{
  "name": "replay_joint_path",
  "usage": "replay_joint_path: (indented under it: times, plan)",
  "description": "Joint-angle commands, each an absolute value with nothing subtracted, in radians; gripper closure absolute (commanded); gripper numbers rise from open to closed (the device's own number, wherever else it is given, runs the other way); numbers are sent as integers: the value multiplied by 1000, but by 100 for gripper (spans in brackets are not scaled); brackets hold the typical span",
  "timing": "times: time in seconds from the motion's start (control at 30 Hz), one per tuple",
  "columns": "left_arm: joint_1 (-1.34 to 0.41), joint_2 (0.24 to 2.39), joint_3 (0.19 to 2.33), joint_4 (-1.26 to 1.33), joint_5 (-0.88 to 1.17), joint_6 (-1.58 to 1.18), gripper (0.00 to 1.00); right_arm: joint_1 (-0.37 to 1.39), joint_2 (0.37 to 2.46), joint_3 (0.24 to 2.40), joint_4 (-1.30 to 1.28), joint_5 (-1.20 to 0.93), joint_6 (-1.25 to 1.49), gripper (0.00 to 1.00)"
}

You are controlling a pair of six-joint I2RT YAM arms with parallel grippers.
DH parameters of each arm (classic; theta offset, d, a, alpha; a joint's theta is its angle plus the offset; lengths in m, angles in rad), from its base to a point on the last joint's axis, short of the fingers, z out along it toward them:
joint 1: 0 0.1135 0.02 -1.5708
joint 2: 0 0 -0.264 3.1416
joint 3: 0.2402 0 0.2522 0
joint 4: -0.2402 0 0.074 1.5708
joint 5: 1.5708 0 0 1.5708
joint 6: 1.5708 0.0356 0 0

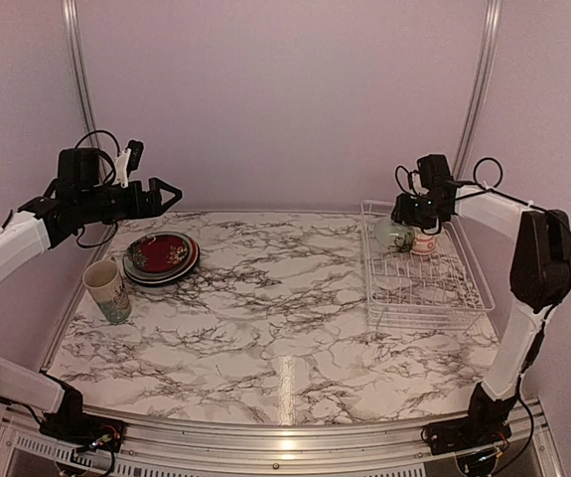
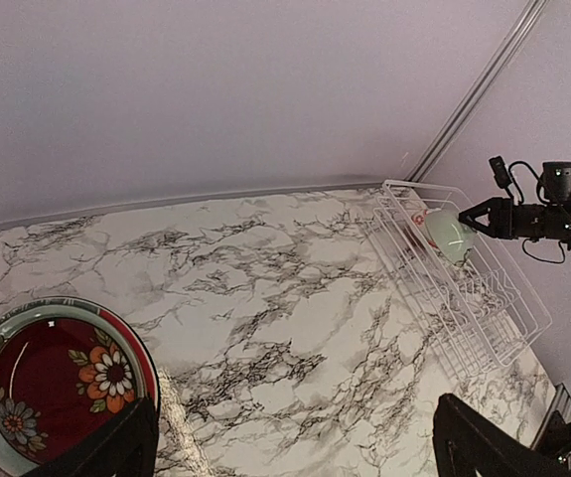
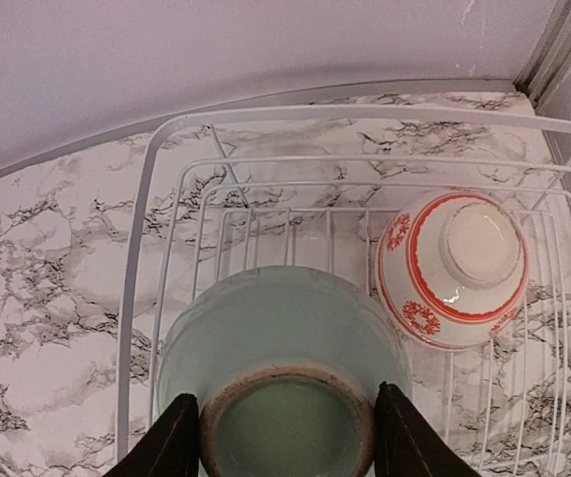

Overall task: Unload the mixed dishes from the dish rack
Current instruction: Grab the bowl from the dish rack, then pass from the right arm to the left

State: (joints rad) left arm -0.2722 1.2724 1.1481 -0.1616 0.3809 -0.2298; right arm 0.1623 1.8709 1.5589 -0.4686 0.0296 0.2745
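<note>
The right jaws are clenched on the foot ring of an upturned pale green bowl (image 3: 280, 328) at the far end of the rack (image 3: 141, 258). That hold looks meant for lifting it straight out. A red-and-white bowl (image 3: 454, 268) sits just beside it, also in the rack. The left jaws hang released above stacked plates (image 1: 161, 256) and a mug (image 1: 107, 291), both already on the desk (image 1: 265, 328).

Soft, even, lilac-tinted light; faint shadows; a pale glare streak on the surface (image 1: 285, 388) near its front edge.
</note>
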Motion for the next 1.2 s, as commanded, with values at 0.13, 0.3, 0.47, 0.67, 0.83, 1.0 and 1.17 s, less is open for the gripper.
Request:
replay_joint_path:
  times: [0.13, 0.3, 0.47, 0.67, 0.83, 1.0, 1.17]
  plan:
    - [-288, 1343, 1104, -54, 500, -442, 1, 31, 1687, 1405, -225, -314, 414, 73]
    - [-349, 1428, 1014, 244, 572, -691, 1, -38, 1634, 1304, -103, -495, 497, 72]
    - [-442, 1552, 1044, 405, 617, -841, 2, -39, 1618, 1259, -12, -643, 578, 72]
    - [-521, 1686, 1073, 670, 678, -1047, 2, 42, 1571, 1235, 38, -644, 604, 73]
    - [-569, 1796, 1098, 938, 705, -1247, 2, 141, 1563, 1238, 89, -631, 641, 73]
    - [-589, 1866, 1121, 1091, 694, -1361, 1, 245, 1608, 1244, 160, -639, 693, 72]
    - [-611, 1888, 1127, 1096, 679, -1365, 1, 335, 1661, 1262, 220, -652, 733, 72]
